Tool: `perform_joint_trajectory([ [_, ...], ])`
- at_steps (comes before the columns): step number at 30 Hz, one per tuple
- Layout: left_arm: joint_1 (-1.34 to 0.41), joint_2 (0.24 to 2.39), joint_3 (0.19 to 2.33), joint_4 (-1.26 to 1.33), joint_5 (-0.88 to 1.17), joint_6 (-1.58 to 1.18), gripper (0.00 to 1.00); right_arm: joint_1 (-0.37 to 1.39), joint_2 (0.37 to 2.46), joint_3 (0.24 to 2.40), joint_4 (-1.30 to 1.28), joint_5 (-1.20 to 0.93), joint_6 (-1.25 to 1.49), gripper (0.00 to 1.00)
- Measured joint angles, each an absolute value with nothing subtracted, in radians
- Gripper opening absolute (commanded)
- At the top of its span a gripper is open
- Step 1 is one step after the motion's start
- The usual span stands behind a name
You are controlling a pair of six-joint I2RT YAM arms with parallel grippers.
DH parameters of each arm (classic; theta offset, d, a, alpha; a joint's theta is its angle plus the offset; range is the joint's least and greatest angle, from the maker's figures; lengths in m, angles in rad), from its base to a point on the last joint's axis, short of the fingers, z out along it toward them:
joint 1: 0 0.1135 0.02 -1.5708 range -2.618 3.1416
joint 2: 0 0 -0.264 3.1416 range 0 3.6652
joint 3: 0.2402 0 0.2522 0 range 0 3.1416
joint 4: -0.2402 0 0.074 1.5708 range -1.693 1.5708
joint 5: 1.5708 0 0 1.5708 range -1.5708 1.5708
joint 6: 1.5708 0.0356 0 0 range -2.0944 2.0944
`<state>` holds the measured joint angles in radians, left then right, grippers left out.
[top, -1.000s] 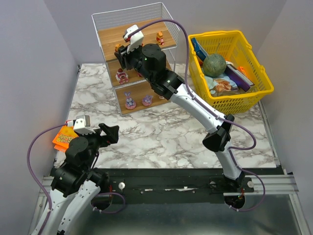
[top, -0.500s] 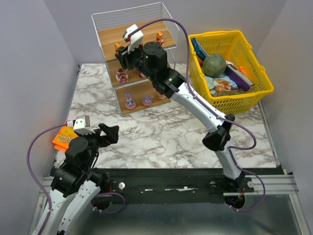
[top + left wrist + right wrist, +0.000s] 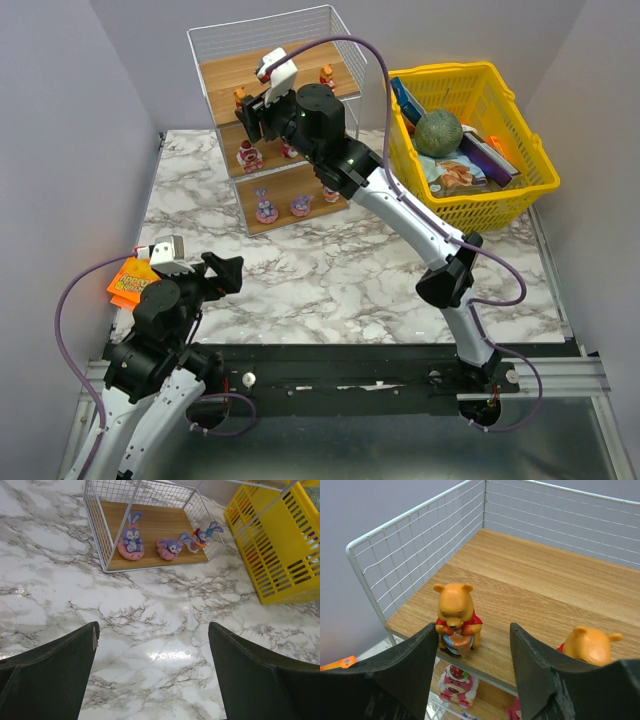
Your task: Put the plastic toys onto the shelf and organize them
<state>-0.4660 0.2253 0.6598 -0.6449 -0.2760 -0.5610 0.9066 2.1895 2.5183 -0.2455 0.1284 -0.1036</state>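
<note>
1. An orange packet [image 3: 125, 283] is lying at the left edge of the table [image 3: 330, 270], beside the left arm [image 3: 160, 330].
2. The left jaws are hanging over the marble top, standing wide apart and holding nothing.
3. The shelf [image 3: 225, 110] is standing at the back of the table, left of centre, and every toy in view is sitting on its boards.
4. Three purple rabbits [image 3: 171, 547] are sitting in a row on the bottom board.
5. A pink bear [image 3: 451, 682] is standing near the front left of the middle board.
6. A yellow bear [image 3: 456, 615] is standing upright near the front left corner of the top board.
7. The right jaws are straddling that bear, parted and gripping nothing, with a gap showing on its right side.
8. A second yellow bear [image 3: 587, 647] is standing further right on the top board, partly hidden behind the right finger.
9. A yellow basket [image 3: 520, 190] is sitting right of the shelf, holding a green ball [image 3: 438, 132].
</note>
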Motion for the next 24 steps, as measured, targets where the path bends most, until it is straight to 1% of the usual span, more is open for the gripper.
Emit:
perform_joint_trajectory([
  [24, -0.466, 0.221, 0.660, -0.645, -0.276, -0.561, 0.99, 0.904, 2.074, 2.351, -0.202, 0.072, -0.053, 0.67],
])
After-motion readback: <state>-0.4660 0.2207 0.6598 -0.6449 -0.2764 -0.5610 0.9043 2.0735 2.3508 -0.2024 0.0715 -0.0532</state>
